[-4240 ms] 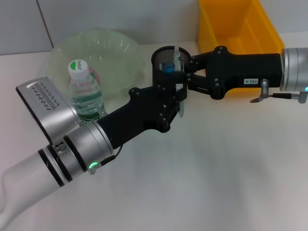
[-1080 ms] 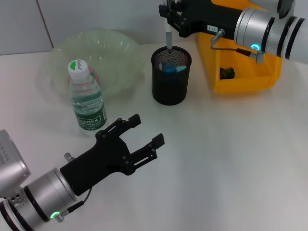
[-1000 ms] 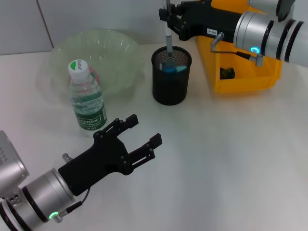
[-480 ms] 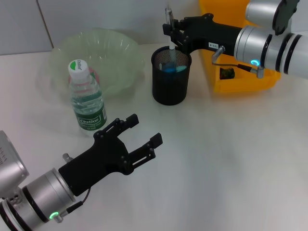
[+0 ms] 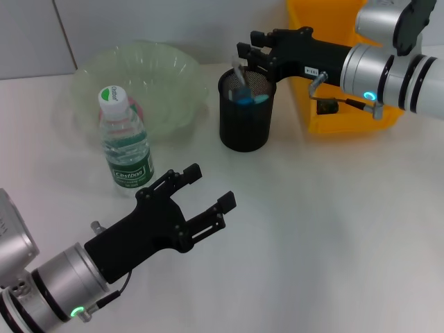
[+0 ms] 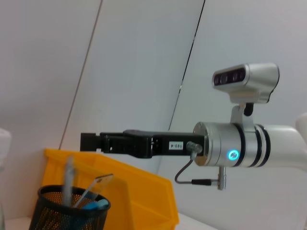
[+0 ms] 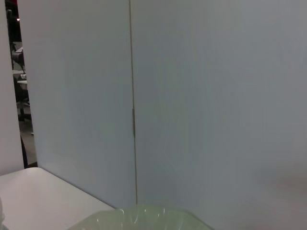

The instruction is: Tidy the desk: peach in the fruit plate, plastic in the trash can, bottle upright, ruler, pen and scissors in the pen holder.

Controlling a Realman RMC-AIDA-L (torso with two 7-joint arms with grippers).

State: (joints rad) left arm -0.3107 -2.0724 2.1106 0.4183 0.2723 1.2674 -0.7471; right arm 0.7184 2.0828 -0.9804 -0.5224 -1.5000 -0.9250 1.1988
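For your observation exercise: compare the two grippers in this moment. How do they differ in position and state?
The left gripper hangs low over bare table, in front of the bottle; the right gripper is raised at the far side, just above the pen holder. The left gripper points toward the holder from the near side; the right gripper reaches in from beside the yellow bin. Shared: both are black and hold nothing, but only the left is wide open.

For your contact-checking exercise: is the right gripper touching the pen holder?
Apart. The left wrist view shows the right gripper above the pen holder, with the yellow bin visible between them.
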